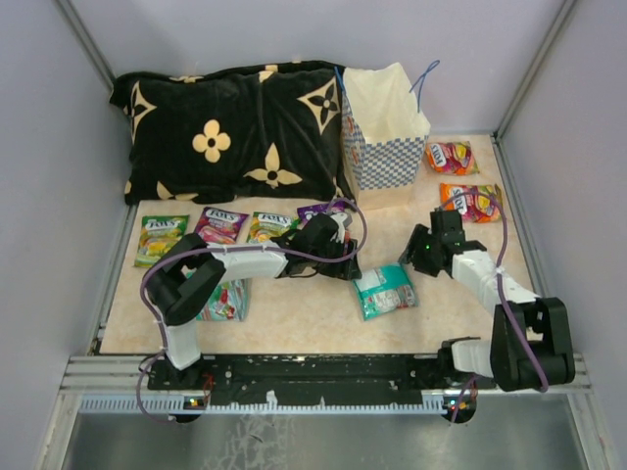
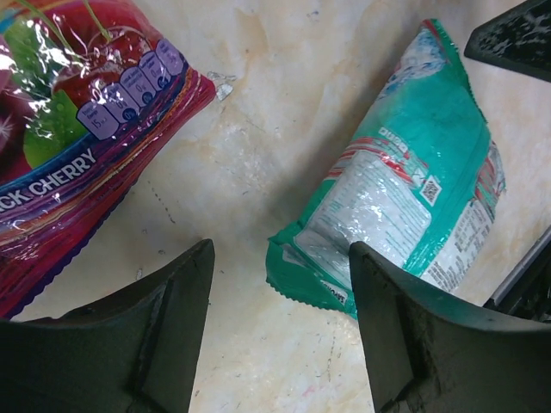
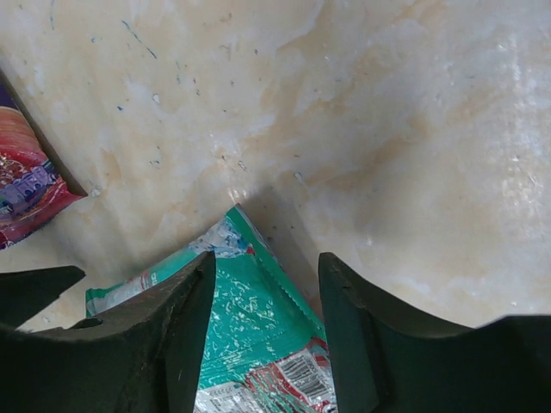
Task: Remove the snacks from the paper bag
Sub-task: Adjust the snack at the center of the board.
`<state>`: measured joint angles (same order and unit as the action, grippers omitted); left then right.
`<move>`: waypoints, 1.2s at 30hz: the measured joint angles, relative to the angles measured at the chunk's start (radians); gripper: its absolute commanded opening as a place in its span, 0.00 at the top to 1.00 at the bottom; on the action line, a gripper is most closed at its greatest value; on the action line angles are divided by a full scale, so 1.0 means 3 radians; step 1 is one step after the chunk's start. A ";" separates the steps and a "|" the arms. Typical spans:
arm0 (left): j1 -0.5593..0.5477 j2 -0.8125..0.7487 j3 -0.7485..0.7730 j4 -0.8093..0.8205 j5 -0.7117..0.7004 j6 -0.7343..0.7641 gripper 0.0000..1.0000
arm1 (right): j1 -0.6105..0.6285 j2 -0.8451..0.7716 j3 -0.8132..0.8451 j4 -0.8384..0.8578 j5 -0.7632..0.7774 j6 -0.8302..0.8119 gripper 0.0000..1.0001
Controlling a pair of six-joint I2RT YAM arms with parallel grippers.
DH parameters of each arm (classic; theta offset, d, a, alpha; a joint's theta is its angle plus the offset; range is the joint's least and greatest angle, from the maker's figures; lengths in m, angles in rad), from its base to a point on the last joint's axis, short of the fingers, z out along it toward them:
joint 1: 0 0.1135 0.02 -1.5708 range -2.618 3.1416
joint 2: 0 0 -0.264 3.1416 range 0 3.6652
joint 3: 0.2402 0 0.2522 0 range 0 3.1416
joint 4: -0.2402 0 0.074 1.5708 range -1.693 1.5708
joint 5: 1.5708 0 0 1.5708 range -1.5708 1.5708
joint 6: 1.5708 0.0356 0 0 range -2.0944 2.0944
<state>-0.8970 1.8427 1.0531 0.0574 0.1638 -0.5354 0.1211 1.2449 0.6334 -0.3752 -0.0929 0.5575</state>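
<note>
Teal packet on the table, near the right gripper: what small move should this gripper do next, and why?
Probably close the right gripper on the teal packet's edge, to grip and adjust it. The packet already lies flat on the table, outside the bag, and the jaws stand apart over its corner without pinching it. The bag's contents cannot be seen.

From above, the left arm (image 1: 245, 262) covers most of a packet (image 1: 231, 302) beside its elbow, and the paper bag's (image 1: 377, 162) bottom is out of sight. The left wrist view crops the purple cherry packet (image 2: 77, 129) at its left edge. The right wrist view cuts the teal packet (image 3: 250, 335) off at the bottom.
</note>
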 measured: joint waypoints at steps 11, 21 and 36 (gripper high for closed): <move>0.0000 0.0126 0.0036 0.0047 0.0017 -0.0116 0.48 | 0.0000 0.0300 0.0000 0.0380 -0.0161 -0.0113 0.51; 0.0003 0.0088 -0.0148 0.0182 0.0071 -0.0277 0.60 | 0.0000 0.0387 -0.0083 0.0561 -0.0223 -0.0137 0.68; 0.0081 -0.0238 -0.0482 0.0179 0.0144 -0.0361 0.37 | 0.0000 0.0479 -0.0150 0.0746 -0.0245 -0.0107 1.00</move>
<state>-0.8726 1.7714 0.9085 0.1112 0.2070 -0.6437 0.1211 1.3888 0.5884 -0.1513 -0.1665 0.5255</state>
